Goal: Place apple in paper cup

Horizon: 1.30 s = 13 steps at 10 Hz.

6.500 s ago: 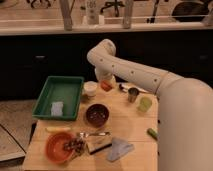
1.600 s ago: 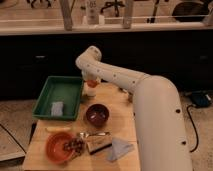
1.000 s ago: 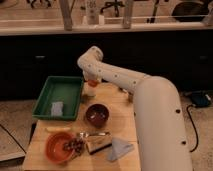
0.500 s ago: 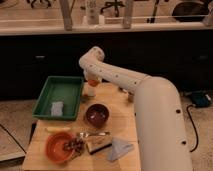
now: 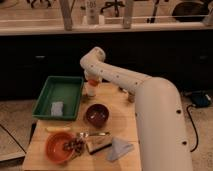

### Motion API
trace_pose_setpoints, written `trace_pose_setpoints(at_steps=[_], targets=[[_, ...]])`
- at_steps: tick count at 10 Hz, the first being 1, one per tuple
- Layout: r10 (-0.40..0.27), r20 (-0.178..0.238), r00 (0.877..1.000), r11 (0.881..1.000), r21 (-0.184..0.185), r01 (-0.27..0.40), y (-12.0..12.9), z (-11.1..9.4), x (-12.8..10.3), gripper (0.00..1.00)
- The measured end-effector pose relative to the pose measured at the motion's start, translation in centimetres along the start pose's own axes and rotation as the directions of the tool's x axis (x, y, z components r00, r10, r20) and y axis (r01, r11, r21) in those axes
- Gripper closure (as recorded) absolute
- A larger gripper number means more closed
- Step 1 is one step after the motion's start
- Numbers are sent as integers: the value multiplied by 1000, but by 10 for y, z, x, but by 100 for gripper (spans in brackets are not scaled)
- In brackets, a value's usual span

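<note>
One gripper (image 5: pixel 92 81) seemingly clamps round apple (image 5: pixel 93 78) over cream paper cup (image 5: pixel 91 91).

Light: warm, dim, from above the worktop (image 5: pixel 125 107)
Gripper (image 5: pixel 92 80): shaded, over worktop's far edge
Behind worktop: dark
Focus: soft overall

Red-orange apple (image 5: pixel 92 79) in hand (image 5: pixel 91 77), above cream paper cup (image 5: pixel 91 91)

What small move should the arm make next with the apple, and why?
Probably open the gripper to let go. It is shut on the apple, directly above the paper cup beside the green tray. The apple looks almost at the rim, so it should drop straight in.
</note>
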Motion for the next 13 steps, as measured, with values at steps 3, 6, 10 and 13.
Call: trace_pose_setpoints(at_steps=[3, 6, 10, 13], targets=[[-6, -4, 1000, 1000, 13, 6, 0, 1, 2, 95], [-13, -8, 1000, 1000, 27, 13, -1, 2, 3, 95], [-24, -13, 1000, 999, 46, 24, -5, 3, 3, 95], [-32, -18, 999, 998, 62, 33, -9, 4, 4, 95]])
